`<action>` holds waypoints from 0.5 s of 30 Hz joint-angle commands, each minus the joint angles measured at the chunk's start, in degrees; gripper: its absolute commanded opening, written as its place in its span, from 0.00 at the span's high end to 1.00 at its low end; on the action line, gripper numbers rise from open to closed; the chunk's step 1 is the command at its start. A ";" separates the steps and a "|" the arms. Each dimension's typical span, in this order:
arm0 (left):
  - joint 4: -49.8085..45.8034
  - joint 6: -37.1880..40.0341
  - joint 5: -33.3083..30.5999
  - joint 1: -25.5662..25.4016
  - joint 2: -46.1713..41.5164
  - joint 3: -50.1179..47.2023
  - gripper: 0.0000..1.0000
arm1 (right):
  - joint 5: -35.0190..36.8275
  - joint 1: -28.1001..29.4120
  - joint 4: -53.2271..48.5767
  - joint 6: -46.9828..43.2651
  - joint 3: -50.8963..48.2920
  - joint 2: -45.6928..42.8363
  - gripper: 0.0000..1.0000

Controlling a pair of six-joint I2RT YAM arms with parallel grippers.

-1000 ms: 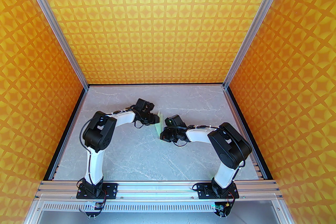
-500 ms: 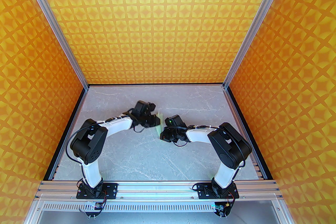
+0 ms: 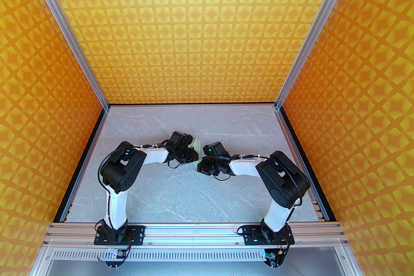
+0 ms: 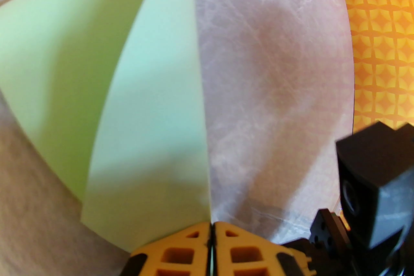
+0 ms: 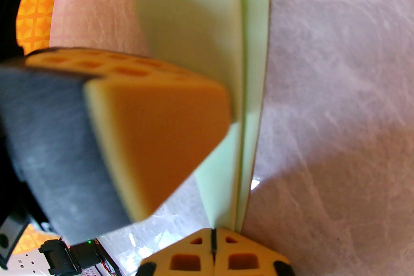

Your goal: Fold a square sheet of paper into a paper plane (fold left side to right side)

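Observation:
The sheet of paper [image 3: 196, 142], pale mint green and folded into layers, stands on edge at mid-table between both grippers. My left gripper [image 3: 194, 154] is shut on it from the left. In the left wrist view its orange fingers [image 4: 194, 245] meet at the bottom with the paper's edge [image 4: 145, 106] pinched in the seam. My right gripper [image 3: 201, 167] is shut on the paper's nearer end from the right. In the right wrist view the paper [image 5: 249, 74] runs into its closed fingertips [image 5: 239, 252]. The left finger [image 5: 155, 138] presses against the paper's side.
The grey marble table top [image 3: 181, 193] lies bare in front of the grippers. Orange patterned walls [image 3: 207, 25] enclose the back and sides, with aluminium posts [image 3: 106, 103] at the corners. The two wrists are almost touching; the right arm's black body [image 4: 372, 184] sits close by.
My left gripper has closed on the paper and shifted slightly right and nearer, covering more of it. Its elbow swung out and back. The right arm has not moved.

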 commanded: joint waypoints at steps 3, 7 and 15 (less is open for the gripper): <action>-0.42 2.02 -1.43 0.54 1.58 2.42 0.88 | 2.78 0.10 -4.23 0.63 -2.54 2.22 0.98; -1.40 2.41 -1.59 1.00 1.57 3.25 0.87 | 2.78 0.10 -4.05 0.63 -2.85 2.35 0.99; -5.39 4.79 -1.83 1.07 2.97 6.61 0.87 | 3.12 0.10 -4.37 0.64 -3.21 2.45 0.99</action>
